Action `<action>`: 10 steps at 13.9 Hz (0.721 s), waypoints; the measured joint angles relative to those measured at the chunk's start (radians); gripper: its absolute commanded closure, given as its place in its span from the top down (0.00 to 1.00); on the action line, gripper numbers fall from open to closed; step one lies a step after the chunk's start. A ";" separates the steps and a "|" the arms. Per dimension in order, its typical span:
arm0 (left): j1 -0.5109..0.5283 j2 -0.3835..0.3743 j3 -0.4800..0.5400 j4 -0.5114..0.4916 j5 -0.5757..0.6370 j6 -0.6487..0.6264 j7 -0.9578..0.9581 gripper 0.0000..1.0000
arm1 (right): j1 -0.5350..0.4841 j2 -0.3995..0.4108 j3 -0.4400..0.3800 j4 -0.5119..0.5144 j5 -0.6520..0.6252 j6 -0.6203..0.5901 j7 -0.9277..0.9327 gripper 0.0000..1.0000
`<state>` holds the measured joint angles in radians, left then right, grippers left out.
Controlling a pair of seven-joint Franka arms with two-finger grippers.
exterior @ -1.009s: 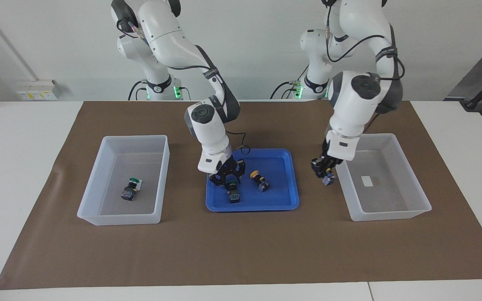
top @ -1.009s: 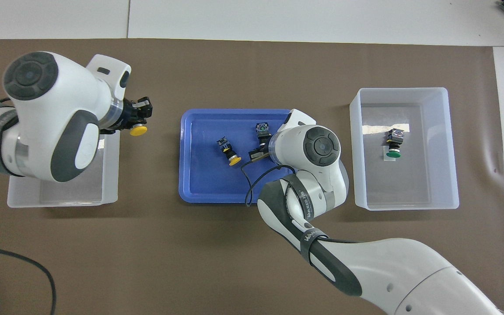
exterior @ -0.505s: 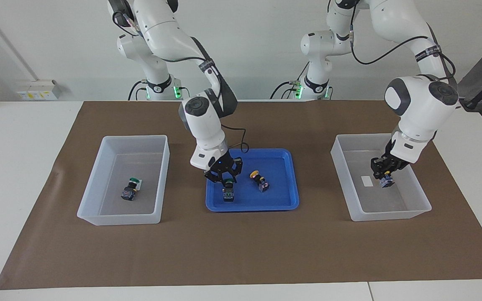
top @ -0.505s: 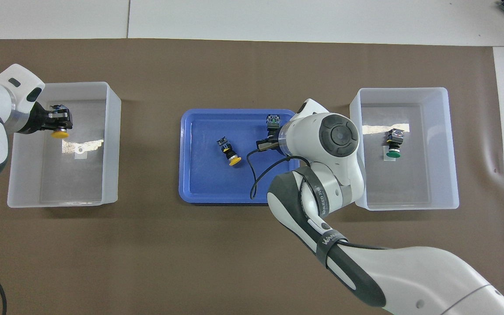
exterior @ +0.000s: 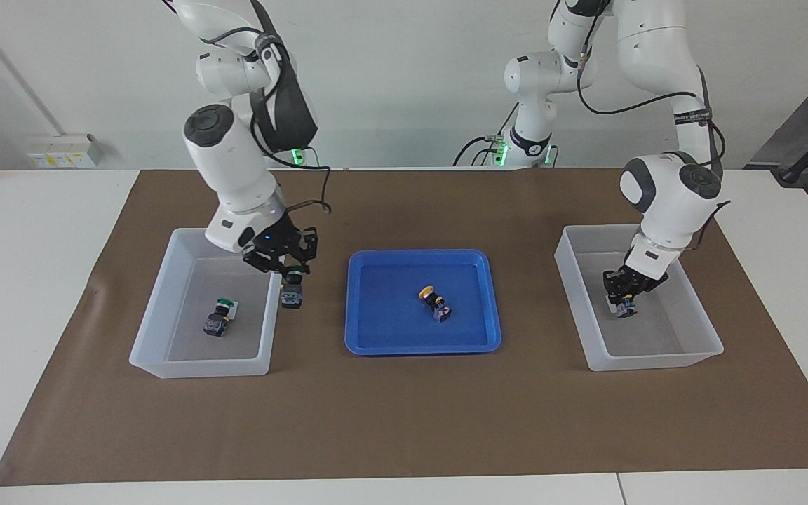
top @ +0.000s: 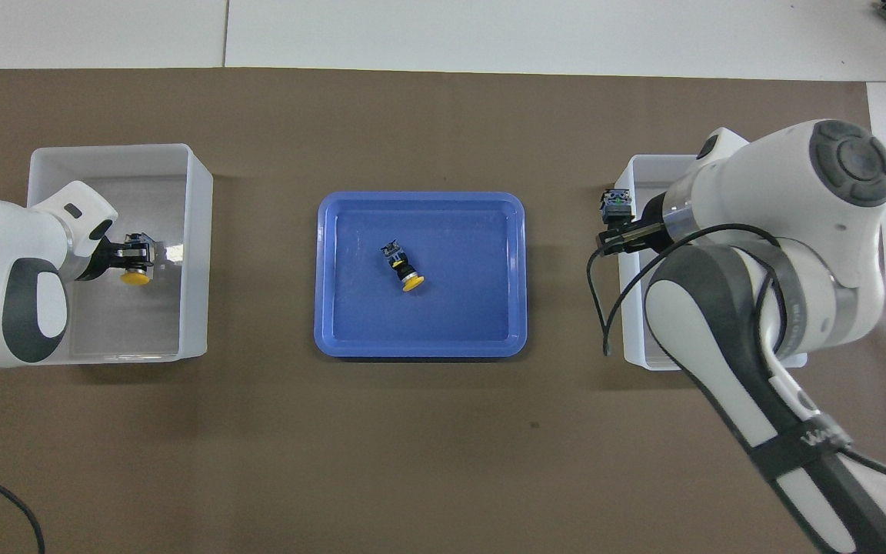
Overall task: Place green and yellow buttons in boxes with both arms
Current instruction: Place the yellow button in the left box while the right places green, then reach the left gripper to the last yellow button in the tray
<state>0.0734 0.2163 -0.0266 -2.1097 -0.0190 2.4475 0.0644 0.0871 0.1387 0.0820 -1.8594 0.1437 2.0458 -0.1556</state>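
Brown paper (exterior: 404, 421) was spread over the counter, bearing two translucent boxes (exterior: 165, 330) (exterior: 698, 330) and one blue tray (exterior: 470, 330). Four black-bodied buttons were counted: one green (exterior: 219, 317) in the right-arm box, one yellow (exterior: 435, 303) in the tray, one green (exterior: 292, 292) clenched by the right gripper (exterior: 290, 272) at that box's rim, one yellow (top: 135, 277) at the left gripper (exterior: 623, 297), whose jaws' state could not be told.

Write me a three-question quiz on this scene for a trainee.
1. True or false: the blue tray holds two buttons.
2. The right gripper is shut on: A) a green button; B) a yellow-capped one; C) nothing.
3. How many buttons lie in the box at the right arm's end?
Key: 1 false, only the lone yellow button lies there. 2 A. 3 one, the second green button.
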 measured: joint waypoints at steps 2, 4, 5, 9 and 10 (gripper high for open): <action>-0.001 -0.001 -0.002 0.024 0.000 -0.027 0.000 0.93 | -0.077 -0.007 -0.001 -0.048 0.000 -0.004 -0.132 0.00; -0.002 -0.002 -0.002 0.120 0.000 -0.157 0.000 0.93 | -0.110 -0.013 -0.001 -0.118 0.000 0.033 -0.179 0.00; -0.002 -0.002 -0.004 0.192 -0.001 -0.252 -0.001 0.93 | -0.118 -0.014 0.000 -0.157 0.000 0.072 -0.199 0.02; -0.080 -0.003 -0.015 0.389 -0.007 -0.468 -0.198 0.93 | -0.138 -0.013 0.000 -0.299 0.000 0.265 -0.249 0.37; -0.129 -0.001 -0.017 0.390 -0.007 -0.469 -0.297 0.92 | -0.139 -0.011 0.000 -0.318 0.000 0.287 -0.249 0.68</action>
<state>-0.0556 0.2152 -0.0434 -1.7196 -0.0259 1.9787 -0.2324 -0.0515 0.1274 0.0816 -2.1770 0.1437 2.3325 -0.4050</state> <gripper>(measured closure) 0.070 0.595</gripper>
